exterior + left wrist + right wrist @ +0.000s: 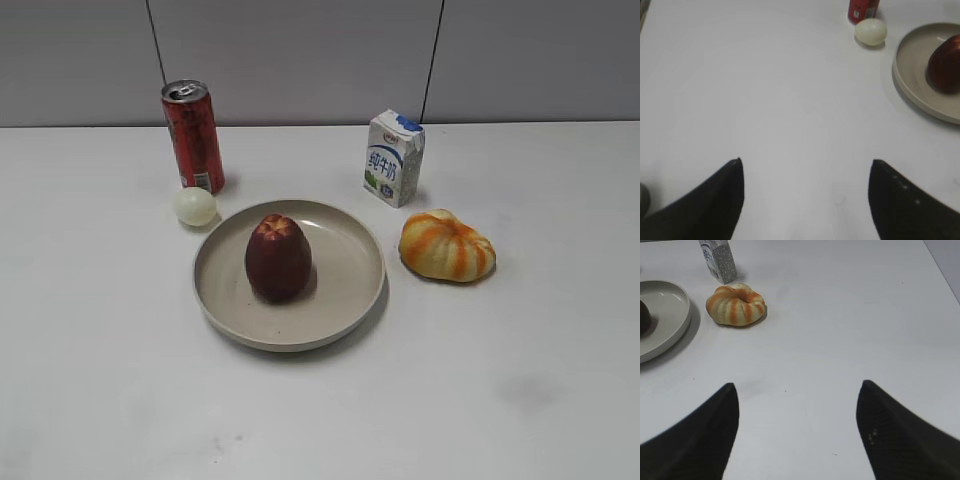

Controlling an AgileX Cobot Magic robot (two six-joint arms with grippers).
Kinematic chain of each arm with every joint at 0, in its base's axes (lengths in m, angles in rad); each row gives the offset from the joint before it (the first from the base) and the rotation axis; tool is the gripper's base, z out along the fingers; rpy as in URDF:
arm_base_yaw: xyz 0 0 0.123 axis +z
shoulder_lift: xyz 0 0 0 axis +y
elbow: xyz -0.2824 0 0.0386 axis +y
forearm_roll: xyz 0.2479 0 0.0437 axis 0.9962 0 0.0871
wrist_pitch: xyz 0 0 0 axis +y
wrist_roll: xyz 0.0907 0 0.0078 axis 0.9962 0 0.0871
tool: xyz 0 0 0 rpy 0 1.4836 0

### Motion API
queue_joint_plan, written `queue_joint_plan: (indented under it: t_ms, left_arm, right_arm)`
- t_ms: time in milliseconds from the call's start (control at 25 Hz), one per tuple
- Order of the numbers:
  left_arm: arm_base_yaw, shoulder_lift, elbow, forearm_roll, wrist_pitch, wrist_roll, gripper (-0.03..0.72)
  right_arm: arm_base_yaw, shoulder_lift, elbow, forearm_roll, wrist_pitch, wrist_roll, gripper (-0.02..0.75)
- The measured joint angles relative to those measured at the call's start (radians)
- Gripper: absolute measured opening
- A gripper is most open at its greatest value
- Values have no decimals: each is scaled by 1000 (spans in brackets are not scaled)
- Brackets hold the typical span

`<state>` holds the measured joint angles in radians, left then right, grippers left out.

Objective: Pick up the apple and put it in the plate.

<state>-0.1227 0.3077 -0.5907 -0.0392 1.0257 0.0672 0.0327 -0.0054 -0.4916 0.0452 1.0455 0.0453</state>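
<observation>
The dark maroon apple point(278, 258) stands upright in the beige plate point(345, 290) at the table's middle. It also shows in the left wrist view point(946, 65) on the plate point(912, 75) at the right edge, and as a dark sliver in the right wrist view point(644, 317) on the plate point(670, 315). My left gripper point(806, 162) is open and empty over bare table, well left of the plate. My right gripper point(797, 385) is open and empty over bare table, right of the plate. Neither gripper shows in the exterior view.
A red can point(194, 136) and a pale egg-like ball point(195, 206) stand behind the plate's left. A milk carton point(394, 157) is behind its right. An orange-and-cream striped bread roll lies right of the plate.
</observation>
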Motion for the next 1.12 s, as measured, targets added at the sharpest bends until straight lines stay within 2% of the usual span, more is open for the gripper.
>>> queue_joint_plan:
  t_ms: [240,800,1120]
  left_arm:
    - [0,-185,82,39,16,1,584]
    - [0,-199,87,39,15,0,584]
    - [83,-286,87,39,15,0,571]
  right_arm:
    - [0,0,0,0,0,0,585]
    - [0,0,0,0,0,0,585]
    - [0,0,0,0,0,0,585]
